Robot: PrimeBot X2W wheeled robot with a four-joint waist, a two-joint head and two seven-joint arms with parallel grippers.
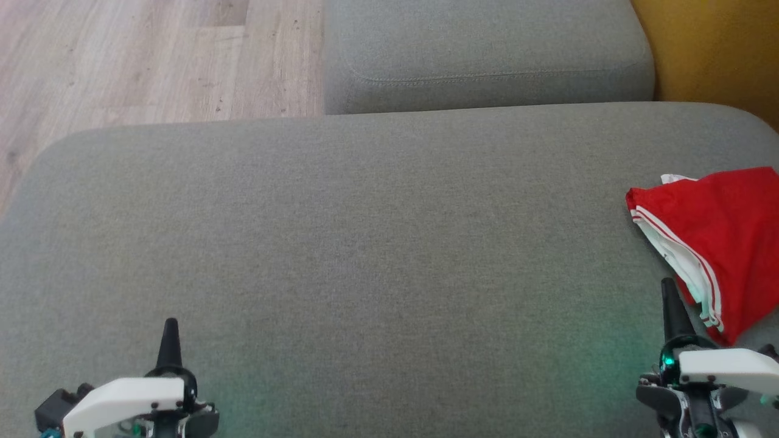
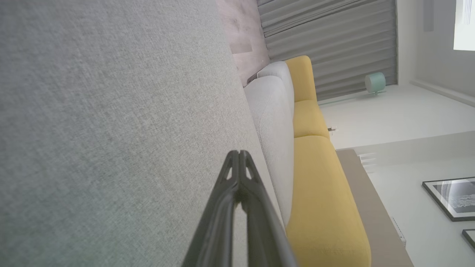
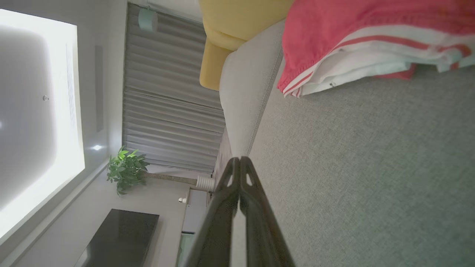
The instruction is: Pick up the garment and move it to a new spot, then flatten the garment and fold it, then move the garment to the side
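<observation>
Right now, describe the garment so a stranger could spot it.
Start at the broad grey cushion before the robot. Go to its right edge, just beyond the right gripper. The garment lies there: bright red with white stripes, unlike the plain grey around it.

White wrist shells, dark tapered fingers — green light.

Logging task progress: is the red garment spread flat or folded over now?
Folded over, not spread: the red garment lies in stacked layers on the grey cushion, white striped edges overlapping. Right side cropped.
</observation>
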